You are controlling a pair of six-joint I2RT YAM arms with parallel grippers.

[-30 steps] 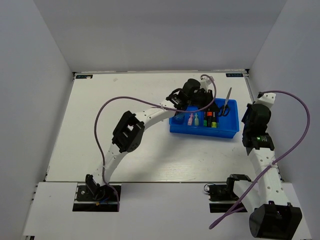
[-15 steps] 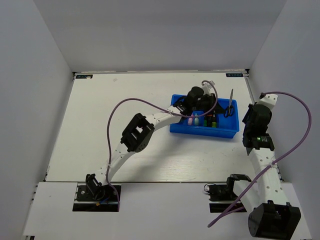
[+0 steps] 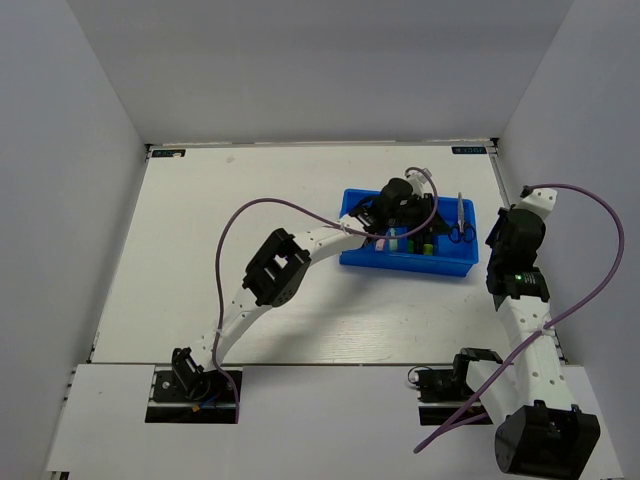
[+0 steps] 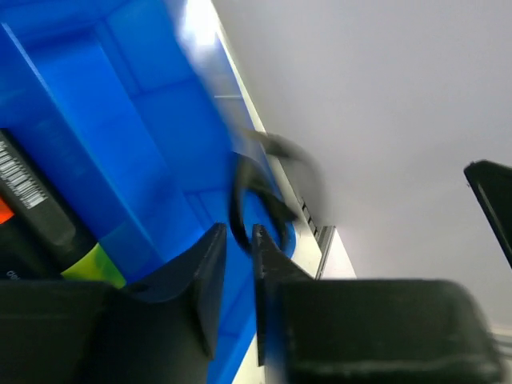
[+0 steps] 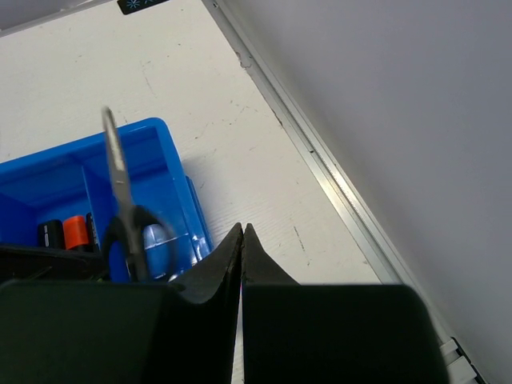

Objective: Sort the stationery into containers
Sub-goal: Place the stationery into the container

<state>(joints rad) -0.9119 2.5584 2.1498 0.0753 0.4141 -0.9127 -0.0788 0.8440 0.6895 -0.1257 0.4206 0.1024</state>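
The blue tray [image 3: 455, 266] stands at the back right of the table. Several highlighters [image 3: 393, 241] lie in its middle compartments; a black one with an orange band [image 4: 36, 210] shows in the left wrist view. My left gripper [image 3: 432, 224] hangs low over the tray's right half. Its jaws [image 4: 238, 238] are open by a narrow gap. The black-handled scissors [image 3: 460, 222] stand blurred just past those fingertips, over the tray's right end compartment, blades [image 5: 117, 168] pointing to the back wall. My right gripper [image 5: 242, 232] is shut and empty, right of the tray.
The left arm's purple cable [image 3: 250, 205] arches over the middle of the table. The right wall [image 3: 560, 110] and its metal rail [image 5: 336, 192] run close beside the tray and the right arm. The back wall lies just beyond the tray.
My left gripper has come down and right over the tray with the scissors. The scissors have swung more upright at the tray's right end. The left jaws have parted slightly. The right arm is still.
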